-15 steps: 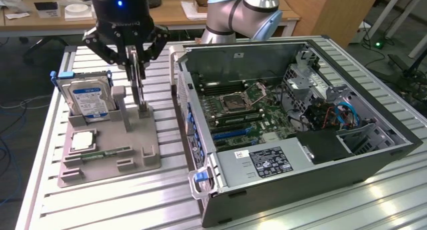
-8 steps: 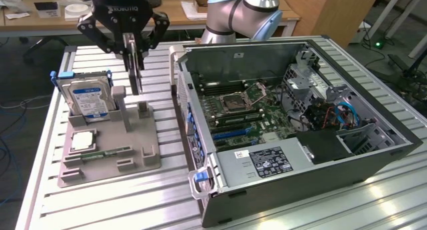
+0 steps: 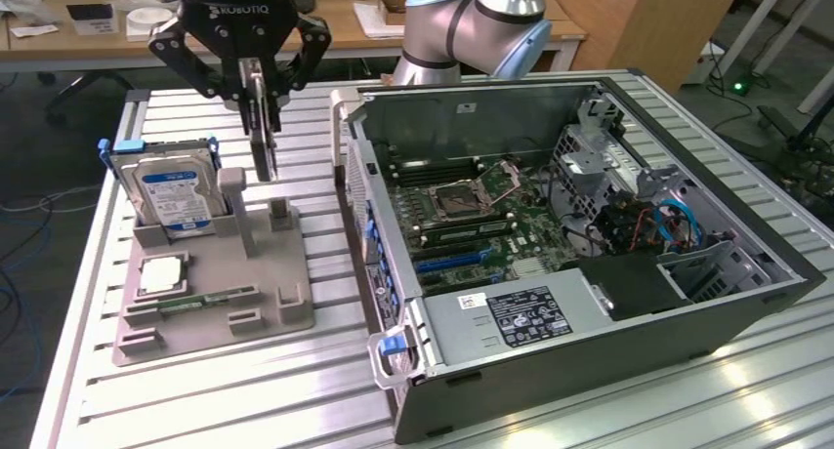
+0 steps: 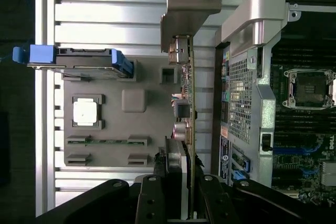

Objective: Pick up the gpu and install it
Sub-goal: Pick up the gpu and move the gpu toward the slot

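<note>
The open computer case [image 3: 587, 273] lay on the table [image 3: 195, 400] beside the grey parts holder [image 3: 268, 273]. Above that holder the hand [image 3: 264, 98] gripped the gpu [image 3: 266, 146], a thin edge-on sliver in the exterior view, its face unreadable; the wrist view showed its silver bracket [image 4: 186, 9].

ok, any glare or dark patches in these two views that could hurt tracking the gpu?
Exterior view: glare on the table slats at the view's lower right; the inside of the case is shaded but readable. Wrist view: the slats wash out bright, the gripper holding the gpu is nearly black, and the gpu's bracket looks dark against them.
</note>
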You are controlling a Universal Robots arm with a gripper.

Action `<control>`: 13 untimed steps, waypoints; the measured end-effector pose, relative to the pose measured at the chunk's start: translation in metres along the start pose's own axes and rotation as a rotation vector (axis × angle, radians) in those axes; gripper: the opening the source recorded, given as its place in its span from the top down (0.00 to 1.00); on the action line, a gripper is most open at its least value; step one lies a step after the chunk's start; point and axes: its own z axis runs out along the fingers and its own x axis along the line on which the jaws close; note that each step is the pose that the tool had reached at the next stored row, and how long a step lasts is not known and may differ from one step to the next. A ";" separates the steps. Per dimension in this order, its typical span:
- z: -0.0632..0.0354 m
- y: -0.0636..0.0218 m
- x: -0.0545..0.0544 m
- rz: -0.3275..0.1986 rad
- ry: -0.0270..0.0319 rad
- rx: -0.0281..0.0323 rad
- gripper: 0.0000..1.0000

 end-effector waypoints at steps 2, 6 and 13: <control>-0.0001 0.0000 -0.001 0.000 0.0002 0.0001 0.72; 0.0001 0.0000 -0.009 0.000 0.0001 0.0000 0.72; 0.0005 -0.0001 -0.031 0.000 0.0001 0.0000 0.72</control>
